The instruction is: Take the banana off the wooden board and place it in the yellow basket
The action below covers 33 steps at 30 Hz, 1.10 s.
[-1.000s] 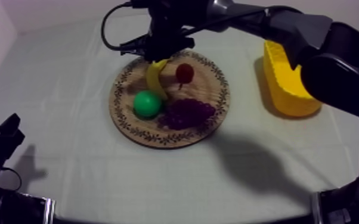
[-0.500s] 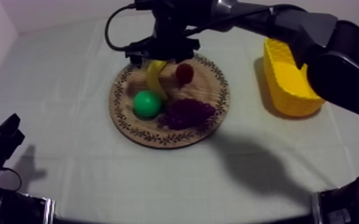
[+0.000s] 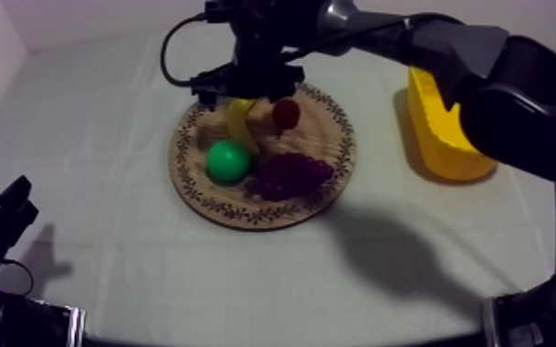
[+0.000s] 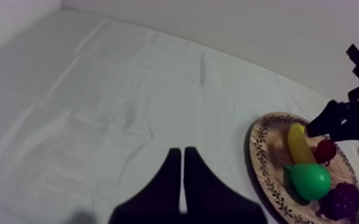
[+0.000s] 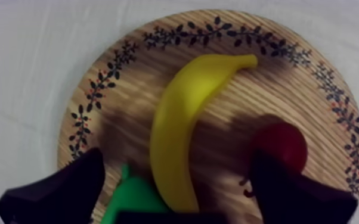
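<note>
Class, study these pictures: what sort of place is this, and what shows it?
Probably a robot test bench rather than a kitchen: a table under a grey-white cloth, the right gripper open over a toy banana on a wooden board, and a yellow basket standing apart from the board.

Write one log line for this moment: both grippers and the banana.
right gripper: open, astride banana | banana: lying on wooden board | left gripper: shut, away from board | yellow basket: right of board
</note>
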### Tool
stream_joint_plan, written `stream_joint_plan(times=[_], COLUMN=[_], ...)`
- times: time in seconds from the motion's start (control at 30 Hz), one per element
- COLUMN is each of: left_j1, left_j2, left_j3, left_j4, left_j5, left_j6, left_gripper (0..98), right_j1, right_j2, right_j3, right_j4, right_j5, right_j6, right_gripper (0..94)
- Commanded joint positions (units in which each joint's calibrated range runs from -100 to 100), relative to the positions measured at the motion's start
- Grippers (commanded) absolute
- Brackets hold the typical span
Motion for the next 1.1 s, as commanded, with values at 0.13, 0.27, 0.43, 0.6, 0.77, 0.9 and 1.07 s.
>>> stream_joint_plan(times=[0.13,0.27,0.43,0.6,0.77,0.9,1.07], left_j1=[0.00,0.00,0.00,0.00,0.00,0.00,0.00], left_j2=[-0.03,-0.03,-0.03,-0.03,-0.03,-0.03,-0.03], left_j3=[0.03,0.03,0.03,0.03,0.03,0.03,0.03], left_j4=[-0.02,-0.02,-0.02,-0.02,-0.02,-0.02,-0.02], left_j5=[0.00,0.00,0.00,0.00,0.00,0.00,0.00], left_j6=[0.00,0.00,0.00,0.00,0.00,0.00,0.00], left_gripper=[0.1,0.1,0.1,0.1,0.1,0.1,0.1], right_j1=[-0.28,-0.29,-0.14,0.20,0.64,0.97,1.29], right_j2=[3.93,5.86,7.68,9.28,10.88,12.13,12.82], right_j3=[-2.32,-3.95,-5.89,-8.28,-10.84,-12.43,-13.25], right_j4=[-0.38,-0.63,-0.54,-0.50,-0.70,-1.41,-2.38], right_j5=[0.75,1.01,1.19,1.49,1.81,1.82,1.58], right_j6=[0.31,0.60,0.73,1.10,1.78,2.79,4.05], right_gripper=[83.7,82.8,82.0,81.6,80.8,76.8,64.2])
